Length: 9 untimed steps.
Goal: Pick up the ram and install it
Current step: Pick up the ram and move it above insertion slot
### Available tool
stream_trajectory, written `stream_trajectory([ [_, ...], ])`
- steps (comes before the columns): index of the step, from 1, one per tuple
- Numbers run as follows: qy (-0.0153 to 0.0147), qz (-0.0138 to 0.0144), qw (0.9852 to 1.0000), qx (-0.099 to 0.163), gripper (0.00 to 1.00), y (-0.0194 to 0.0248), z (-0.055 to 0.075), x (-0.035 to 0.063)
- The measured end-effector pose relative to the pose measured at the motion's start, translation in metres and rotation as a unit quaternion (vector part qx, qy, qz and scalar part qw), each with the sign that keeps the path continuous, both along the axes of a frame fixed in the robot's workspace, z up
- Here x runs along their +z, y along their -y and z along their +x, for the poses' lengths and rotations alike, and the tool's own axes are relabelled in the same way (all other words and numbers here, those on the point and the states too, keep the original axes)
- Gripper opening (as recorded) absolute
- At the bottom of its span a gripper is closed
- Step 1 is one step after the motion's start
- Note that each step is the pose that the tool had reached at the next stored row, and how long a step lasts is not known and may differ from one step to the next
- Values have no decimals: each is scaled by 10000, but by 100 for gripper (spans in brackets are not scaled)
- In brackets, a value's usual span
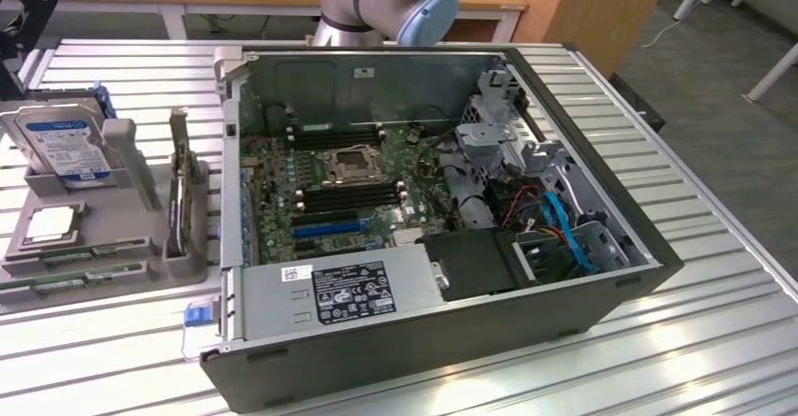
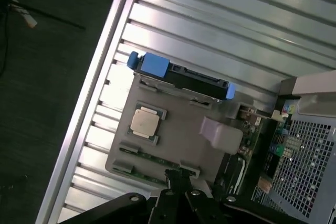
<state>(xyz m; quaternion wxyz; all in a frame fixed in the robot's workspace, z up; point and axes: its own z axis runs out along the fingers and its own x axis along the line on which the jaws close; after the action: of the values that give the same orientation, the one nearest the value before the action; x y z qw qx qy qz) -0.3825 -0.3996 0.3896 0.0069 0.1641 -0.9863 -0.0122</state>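
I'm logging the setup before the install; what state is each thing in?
Computer case: open, side panel off, motherboard exposed.
Ram: lying in the grey holder, not gripped.
Hard drive: standing on edge in the holder.
Processor: lying flat on the holder.
Tool: shut, holding nothing, near the ram.

1. The arm [image 1: 362, 5] has that usual silver-grey tube look, with chunky rounded joints.
2. One joint wears a pale blue round cap [image 1: 432, 14], pretty glossy.
3. The tool [image 2: 177, 178] is matte black all over: angled link bars and a few small shiny bolts [image 2: 135, 199].
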Motion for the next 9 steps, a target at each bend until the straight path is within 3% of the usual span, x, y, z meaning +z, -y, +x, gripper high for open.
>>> stream_trajectory([
  [5, 0, -52, 9993, 357, 11, 0, -3, 1],
  [9, 0, -89, 9978, 653, 11, 0, -6, 1],
])
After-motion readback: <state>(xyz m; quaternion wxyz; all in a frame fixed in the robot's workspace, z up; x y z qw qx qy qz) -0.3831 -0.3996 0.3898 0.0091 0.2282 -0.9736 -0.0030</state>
